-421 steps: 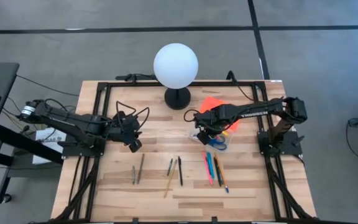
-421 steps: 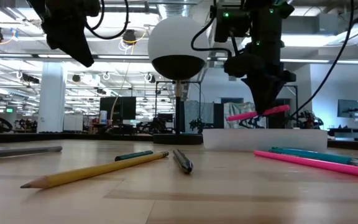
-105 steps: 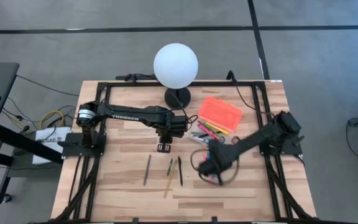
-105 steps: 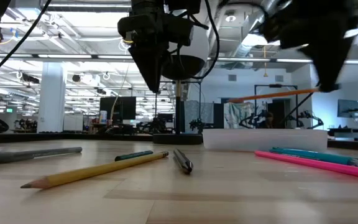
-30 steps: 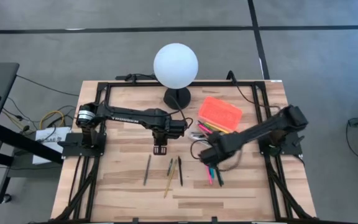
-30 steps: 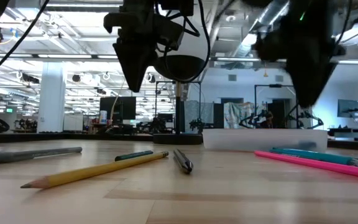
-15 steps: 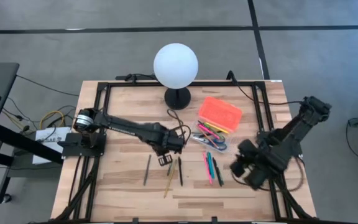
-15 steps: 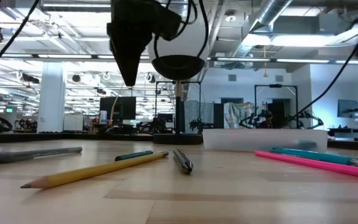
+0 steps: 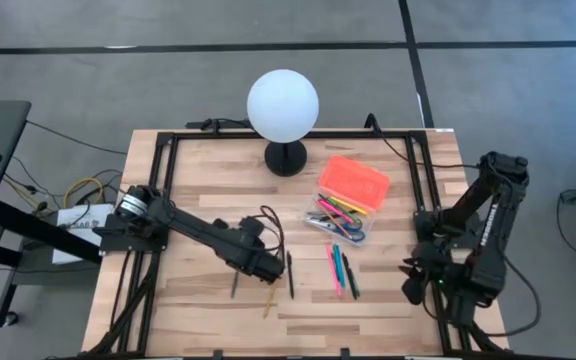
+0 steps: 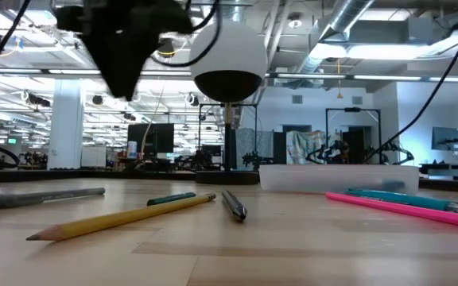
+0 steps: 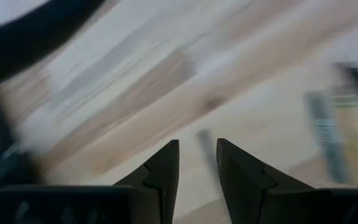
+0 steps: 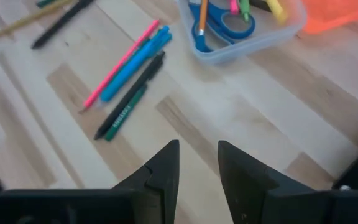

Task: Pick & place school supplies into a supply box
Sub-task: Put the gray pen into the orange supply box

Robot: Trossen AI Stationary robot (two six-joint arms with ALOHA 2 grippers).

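Your left tool (image 9: 270,268), narrowly parted and empty, hovers over the pencils (image 9: 271,299); the lamp (image 9: 283,108) stands at 12 o'clock. Right tool (image 12: 197,163), likewise parted, is at 4 o'clock.

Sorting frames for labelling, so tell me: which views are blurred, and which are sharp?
Left wrist view: wooden table streaked by motion blur. Low view: yellow wooden pencil crisp, dark left arm smeared. Right wrist view: pink pen slightly soft. High view: sharp throughout.

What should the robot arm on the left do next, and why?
Probably lower the left gripper onto the grey pencil just beneath it and close. Its fingers are parted with nothing between them, several pens and pencils lie loose on the table, and the supply box sits open.
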